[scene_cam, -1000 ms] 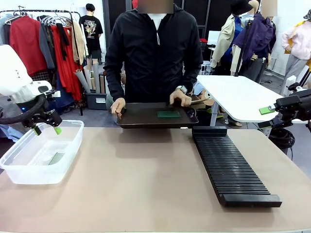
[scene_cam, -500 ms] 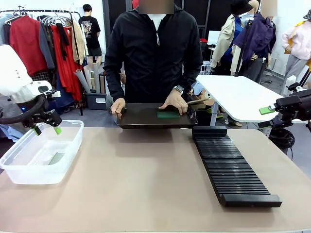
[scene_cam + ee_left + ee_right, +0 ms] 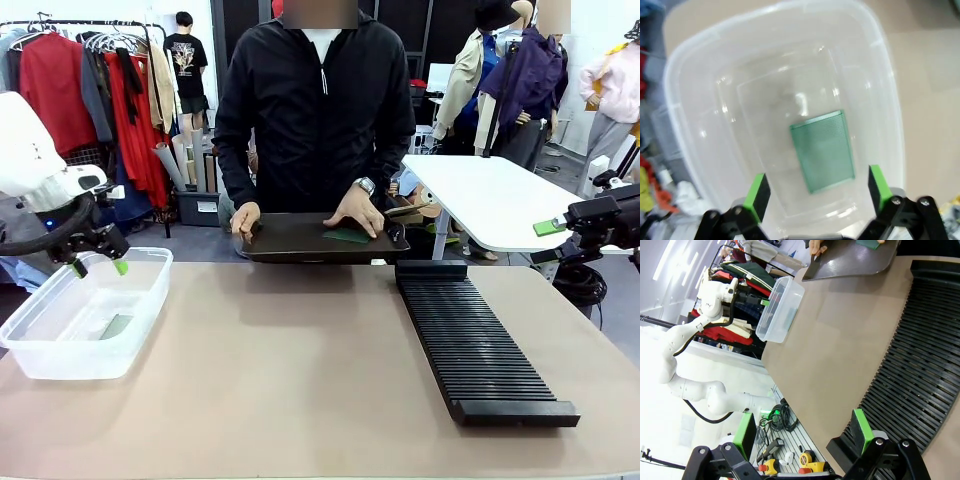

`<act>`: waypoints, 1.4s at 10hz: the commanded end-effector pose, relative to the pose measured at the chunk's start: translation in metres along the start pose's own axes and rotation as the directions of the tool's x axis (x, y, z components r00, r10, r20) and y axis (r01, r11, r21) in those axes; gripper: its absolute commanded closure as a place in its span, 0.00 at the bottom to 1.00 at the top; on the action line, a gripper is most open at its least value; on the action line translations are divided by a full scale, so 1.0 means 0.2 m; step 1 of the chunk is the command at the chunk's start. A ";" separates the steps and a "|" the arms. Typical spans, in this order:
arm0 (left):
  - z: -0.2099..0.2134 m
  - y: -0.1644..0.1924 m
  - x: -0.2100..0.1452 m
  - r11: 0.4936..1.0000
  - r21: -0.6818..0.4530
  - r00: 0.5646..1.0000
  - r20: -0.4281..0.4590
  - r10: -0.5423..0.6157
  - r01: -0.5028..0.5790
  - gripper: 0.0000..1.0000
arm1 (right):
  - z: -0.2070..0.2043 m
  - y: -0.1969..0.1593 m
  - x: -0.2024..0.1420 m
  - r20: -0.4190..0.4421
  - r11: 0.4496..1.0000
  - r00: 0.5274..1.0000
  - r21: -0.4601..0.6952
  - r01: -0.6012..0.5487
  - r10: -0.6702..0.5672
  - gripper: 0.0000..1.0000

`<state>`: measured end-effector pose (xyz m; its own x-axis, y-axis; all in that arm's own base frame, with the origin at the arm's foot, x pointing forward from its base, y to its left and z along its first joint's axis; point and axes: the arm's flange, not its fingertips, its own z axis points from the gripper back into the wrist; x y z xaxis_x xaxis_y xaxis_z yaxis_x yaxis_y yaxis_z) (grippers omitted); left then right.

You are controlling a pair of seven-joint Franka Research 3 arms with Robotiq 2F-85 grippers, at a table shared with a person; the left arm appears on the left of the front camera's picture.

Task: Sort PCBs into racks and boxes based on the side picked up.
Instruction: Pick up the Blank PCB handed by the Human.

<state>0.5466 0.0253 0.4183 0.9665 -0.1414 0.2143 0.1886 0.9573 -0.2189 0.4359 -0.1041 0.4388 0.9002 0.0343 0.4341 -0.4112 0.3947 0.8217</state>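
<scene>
At far left, the left gripper (image 3: pixel 98 268) hangs over the clear box (image 3: pixel 60 362), jaws spread wide, nothing between the green pads (image 3: pixel 120 267). In the left wrist view the same gripper (image 3: pixel 818 192) looks straight down into the box (image 3: pixel 880 45); one circuit board (image 3: pixel 824 150), pale speckled green, lies flat on the box floor just ahead of the pads and roughly centred between them. In the front view this board (image 3: pixel 116 326) sits low in the box, below the gripper, not touching it.

Further right, at the far edge of the table (image 3: pixel 300 370), well away from both grippers, a person holds a dark tray (image 3: pixel 290 240). One hand (image 3: pixel 245 217) grips the tray's edge on the box side. The other hand (image 3: pixel 358 212) rests flat on a second circuit board (image 3: pixel 345 236), darker green, lying on the tray.

The long black slotted rack (image 3: pixel 470 345) lies on the table right of the tray; its slots look empty.

At far right, the right gripper (image 3: pixel 548 228) hovers off the table edge, beyond the rack's far end. In the right wrist view its jaws (image 3: pixel 803 432) are wide apart and hold nothing, with the rack (image 3: pixel 920 365) ahead of them.
</scene>
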 end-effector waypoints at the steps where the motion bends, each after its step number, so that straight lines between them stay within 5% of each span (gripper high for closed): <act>1: 0.08 -0.01 0.11 0.964 -0.253 0.991 0.092 0.102 -0.076 0.00 | -0.01 0.00 -0.01 -0.004 1.000 1.000 -0.016 -0.006 0.006 0.00; 5: 0.20 0.05 0.23 0.768 -0.622 0.983 -0.012 0.186 -0.153 0.00 | -0.01 0.00 -0.01 -0.004 1.000 1.000 -0.016 -0.006 0.006 0.00; 7: 0.22 0.12 0.23 0.630 -0.761 0.988 -0.117 0.100 -0.153 0.00 | -0.01 0.00 -0.01 -0.004 1.000 1.000 -0.016 -0.006 0.006 0.00; 10: 0.27 0.19 0.09 0.480 -0.877 1.000 -0.016 -0.003 -0.012 0.00 | -0.01 0.00 -0.01 -0.004 1.000 1.000 -0.016 -0.006 0.006 0.00; 11: 0.29 0.21 0.06 0.446 -0.895 0.999 0.029 0.015 0.019 0.00 | -0.01 0.00 -0.01 -0.004 1.000 1.000 -0.016 -0.006 0.006 0.00; 14: 0.28 0.20 0.01 0.485 -0.870 0.993 0.115 0.024 0.088 0.00 | -0.01 0.00 -0.01 -0.004 1.000 1.000 -0.016 -0.006 0.006 0.00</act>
<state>0.5564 0.0854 0.4705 0.9505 -0.1080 0.2912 0.3086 0.2214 -0.9251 0.4359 -0.1040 0.4387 0.9003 0.0343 0.4339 -0.4111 0.3948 0.8217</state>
